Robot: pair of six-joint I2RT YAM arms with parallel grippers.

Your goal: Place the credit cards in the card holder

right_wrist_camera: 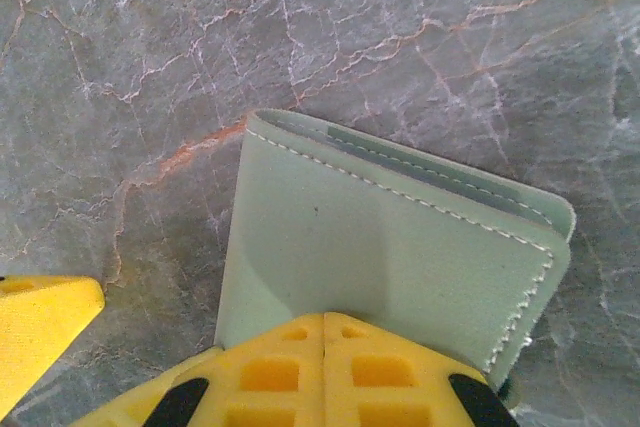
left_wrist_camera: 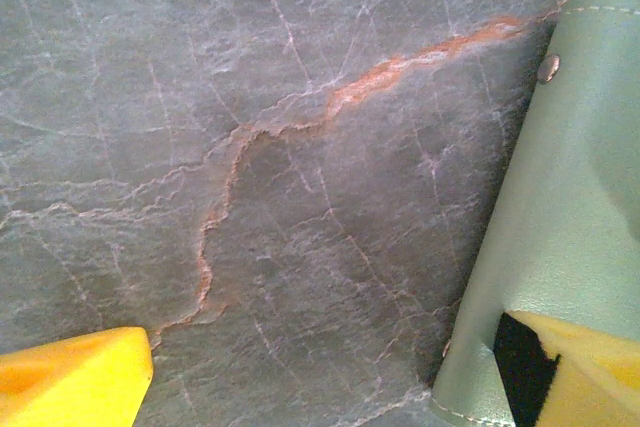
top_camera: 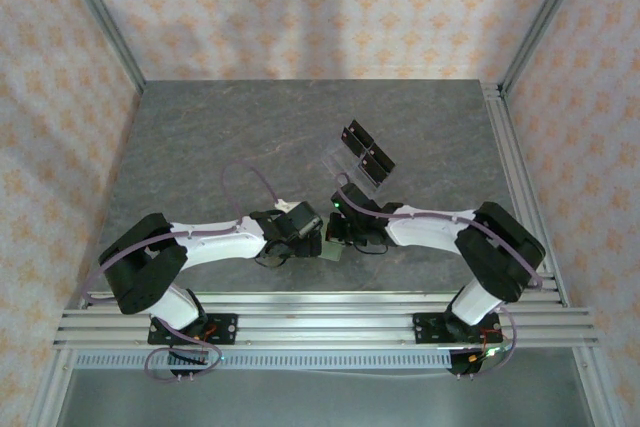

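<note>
Left wrist view is showing the left hand [left_wrist_camera: 335, 377] released: one yellow finger [left_wrist_camera: 75, 382] is hovering over bare desk [left_wrist_camera: 250, 97] left of the card holder [left_wrist_camera: 575, 197], the other resting on the holder's near corner. At the holder's near edge the right hand [right_wrist_camera: 322, 362] is sitting clenched; whether it is pinching a flap I cannot tell. Folded on the desk, the holder is looking light, soft and floppy, so gripping one stitched flap edge while pinning the other seems wisest.

Grey veined tabletop [top_camera: 220, 137], clear acrylic rack [top_camera: 341, 161] holding black pieces [top_camera: 366, 151], floral walls [top_camera: 300, 7], aluminium rails [top_camera: 320, 327]
</note>
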